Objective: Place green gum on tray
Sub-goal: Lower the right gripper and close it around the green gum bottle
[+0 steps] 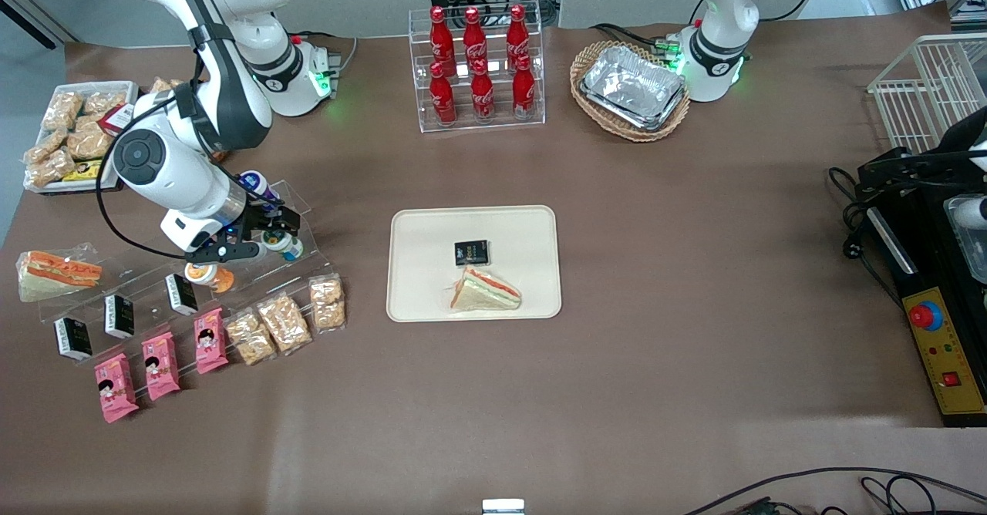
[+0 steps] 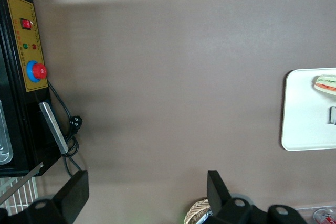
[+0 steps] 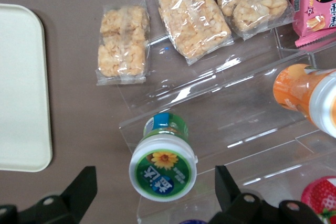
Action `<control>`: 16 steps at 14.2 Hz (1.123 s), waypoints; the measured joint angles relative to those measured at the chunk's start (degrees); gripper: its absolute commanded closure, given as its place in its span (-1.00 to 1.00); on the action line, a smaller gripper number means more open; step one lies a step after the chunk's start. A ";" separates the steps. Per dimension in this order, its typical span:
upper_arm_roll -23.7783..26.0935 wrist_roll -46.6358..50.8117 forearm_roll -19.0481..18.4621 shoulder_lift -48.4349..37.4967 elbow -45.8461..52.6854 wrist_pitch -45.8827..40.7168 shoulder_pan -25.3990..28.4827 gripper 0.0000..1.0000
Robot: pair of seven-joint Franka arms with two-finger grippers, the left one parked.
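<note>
Pink snack packs (image 1: 158, 365) are lined up closest to the front camera, at the working arm's end of the counter (image 1: 694, 345). Just above them, the green gum (image 3: 164, 163) is seen standing upright on a clear plastic step rack (image 3: 236, 124), lid facing the wrist camera. The jaws (image 3: 152, 192) are spread wide, still well above it, not touching. An orange-lidded canister (image 3: 304, 95) is parked nearby on the rack. The tray (image 1: 473, 262), well apart, is loaded with a sandwich (image 1: 484, 290) and a small black packet (image 1: 471, 252).
</note>
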 measured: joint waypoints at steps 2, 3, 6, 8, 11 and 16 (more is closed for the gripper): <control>-0.10 -0.83 -0.06 0.37 -0.45 0.80 -0.08 -1.00; -0.10 -0.93 -0.07 0.49 -0.84 1.60 -0.09 -1.00; -0.10 -1.06 -0.12 0.82 -2.18 3.81 -0.09 -0.94; -0.10 -1.18 -0.14 1.15 -2.49 4.38 -0.09 -0.71; -0.10 -1.58 -0.15 1.18 -2.63 4.61 -0.09 -0.22; -0.37 -4.85 -0.17 1.15 -2.65 5.44 -0.25 0.44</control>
